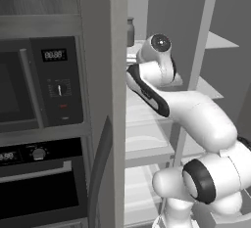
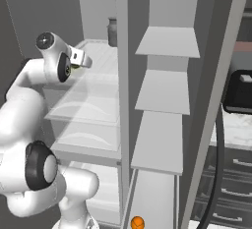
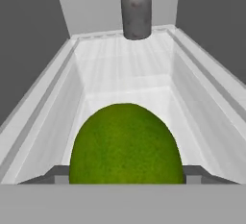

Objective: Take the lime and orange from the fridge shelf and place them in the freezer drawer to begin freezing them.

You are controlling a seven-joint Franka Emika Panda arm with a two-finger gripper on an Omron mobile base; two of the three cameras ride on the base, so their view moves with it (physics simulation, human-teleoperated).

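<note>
Gripper [image 3: 125, 177] fingers bracket lime [image 3: 126, 143] over fridge shelf [image 3: 144, 81]; firm grasp cannot be confirmed; orange [image 2: 137, 222] lies low.

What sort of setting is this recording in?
A simulated home kitchen, seen at an open fridge. The arm reaches onto a translucent fridge shelf where the lime sits right at the pincer; a microwave and a built-in oven stand to the left.
</note>
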